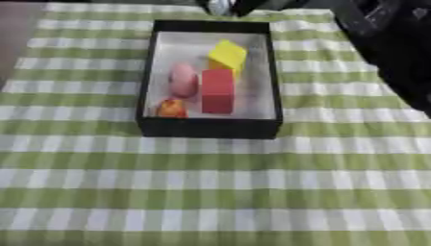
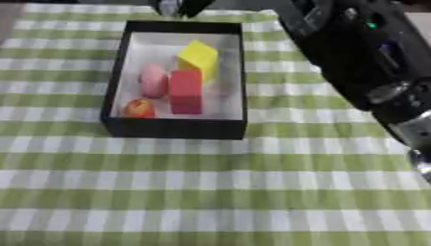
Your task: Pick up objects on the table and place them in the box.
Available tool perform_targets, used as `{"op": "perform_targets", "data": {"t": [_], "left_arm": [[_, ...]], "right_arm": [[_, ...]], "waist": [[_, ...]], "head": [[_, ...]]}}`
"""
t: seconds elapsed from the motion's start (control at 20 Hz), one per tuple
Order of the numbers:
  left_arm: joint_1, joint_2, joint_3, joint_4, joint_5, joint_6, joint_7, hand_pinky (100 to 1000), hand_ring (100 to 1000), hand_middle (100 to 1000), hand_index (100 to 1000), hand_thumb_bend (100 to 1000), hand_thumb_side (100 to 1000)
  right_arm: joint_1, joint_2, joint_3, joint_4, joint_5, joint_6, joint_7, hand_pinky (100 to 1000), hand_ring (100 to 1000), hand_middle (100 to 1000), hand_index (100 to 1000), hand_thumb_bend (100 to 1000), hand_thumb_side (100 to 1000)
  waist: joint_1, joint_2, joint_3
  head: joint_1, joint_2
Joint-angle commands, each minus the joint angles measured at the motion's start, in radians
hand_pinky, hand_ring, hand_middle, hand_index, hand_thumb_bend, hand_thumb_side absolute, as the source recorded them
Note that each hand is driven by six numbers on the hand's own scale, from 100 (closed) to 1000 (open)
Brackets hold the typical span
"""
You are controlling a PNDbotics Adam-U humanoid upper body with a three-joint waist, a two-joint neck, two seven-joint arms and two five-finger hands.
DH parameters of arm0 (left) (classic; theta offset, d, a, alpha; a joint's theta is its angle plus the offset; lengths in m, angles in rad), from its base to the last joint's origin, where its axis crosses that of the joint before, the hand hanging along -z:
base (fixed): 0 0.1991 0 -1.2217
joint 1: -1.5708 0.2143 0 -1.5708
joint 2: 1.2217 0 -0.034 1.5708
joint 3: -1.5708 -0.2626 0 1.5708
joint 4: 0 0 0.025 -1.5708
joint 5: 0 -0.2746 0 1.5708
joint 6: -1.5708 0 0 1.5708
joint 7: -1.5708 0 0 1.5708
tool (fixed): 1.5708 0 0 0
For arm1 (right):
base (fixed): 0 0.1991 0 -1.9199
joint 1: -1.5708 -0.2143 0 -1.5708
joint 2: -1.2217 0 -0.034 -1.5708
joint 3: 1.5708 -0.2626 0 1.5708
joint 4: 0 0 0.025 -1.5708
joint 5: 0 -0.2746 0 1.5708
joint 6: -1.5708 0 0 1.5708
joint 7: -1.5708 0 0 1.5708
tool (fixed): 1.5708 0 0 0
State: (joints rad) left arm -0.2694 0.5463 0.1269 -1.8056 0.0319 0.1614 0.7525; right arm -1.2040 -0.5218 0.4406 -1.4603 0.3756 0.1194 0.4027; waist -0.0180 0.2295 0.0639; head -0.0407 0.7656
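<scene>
A black box [image 1: 209, 128] with a white floor stands on the checked cloth at upper middle. Inside it lie a yellow block [image 1: 227, 55] at the back, a red block [image 1: 217, 90] in the middle, a pink rounded thing [image 1: 183, 79] to its left and a small orange thing [image 1: 171, 108] at the front left corner. My right arm [image 2: 353, 53] comes in from the right and runs up past the box's right side. A dark and silver part of my right hand [image 2: 178, 6] shows at the top edge, just beyond the box's far wall. It holds nothing that I can see. My left hand is out of sight.
A green and white checked cloth [image 1: 210, 192] covers the table, with nothing lying on it around the box. A bare brown table strip [image 1: 15, 33] shows at the upper left.
</scene>
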Motion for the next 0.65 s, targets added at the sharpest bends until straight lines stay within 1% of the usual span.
{"op": "perform_targets", "data": {"t": [0.05,0.15,0.2,0.25,0.3,0.35,0.4,0.45,0.55,0.65], "left_arm": [[0.001,0.026,0.018,-0.012,-0.009,0.0,0.007,727,717,769,848,602,402],[0.005,0.024,0.019,-0.012,-0.009,0.0,0.008,726,717,769,848,603,401],[0.007,0.022,0.021,-0.011,-0.009,0.0,0.01,726,717,769,848,603,401],[0.008,0.021,0.021,-0.011,-0.01,0.0,0.01,726,717,769,848,603,401],[0.009,0.019,0.022,-0.011,-0.01,-0.001,0.011,726,716,768,848,603,400],[0.011,0.018,0.023,-0.011,-0.01,-0.001,0.011,726,716,768,848,603,400],[0.012,0.017,0.024,-0.011,-0.01,-0.001,0.011,724,710,768,847,603,400],[0.012,0.014,0.024,-0.011,-0.01,-0.001,0.012,724,710,768,850,603,400],[0.008,0.006,0.024,-0.012,-0.01,-0.001,0.011,724,710,768,851,603,400],[0.002,-0.006,0.023,-0.012,-0.011,-0.004,0.009,724,712,769,850,603,401]], "right_arm": [[0.035,-0.098,-0.082,-0.125,-0.138,0.105,-0.106,834,833,860,929,100,469],[0.099,-0.144,-0.119,-0.194,-0.226,0.146,-0.158,826,823,857,933,100,535],[0.145,-0.162,-0.148,-0.223,-0.271,0.162,-0.193,819,812,849,929,100,535],[0.188,-0.178,-0.174,-0.252,-0.318,0.173,-0.231,809,795,833,917,100,491],[0.234,-0.192,-0.201,-0.279,-0.356,0.18,-0.275,789,740,781,889,100,353],[0.274,-0.203,-0.222,-0.307,-0.383,0.183,-0.319,789,740,781,889,100,353],[0.318,-0.208,-0.241,-0.33,-0.404,0.184,-0.357,776,719,764,877,100,345],[0.365,-0.208,-0.263,-0.354,-0.425,0.184,-0.395,771,712,759,872,100,379],[0.453,-0.201,-0.301,-0.398,-0.484,0.18,-0.479,771,695,747,861,100,406],[0.52,-0.191,-0.318,-0.399,-0.557,0.164,-0.567,771,703,758,866,100,518]], "waist": [[0.011,-0.04,-0.008],[0.013,-0.043,-0.015],[0.015,-0.045,-0.021],[0.017,-0.047,-0.025],[0.019,-0.048,-0.03],[0.021,-0.049,-0.032],[0.025,-0.05,-0.037],[0.028,-0.051,-0.04],[0.034,-0.052,-0.044],[0.04,-0.054,-0.047]], "head": [[0.021,0.004],[0.033,0.004],[0.041,0.004],[0.046,0.004],[0.051,0.004],[0.054,0.004],[0.063,0.004],[0.071,0.004],[0.075,0.004],[0.077,0.004]]}}
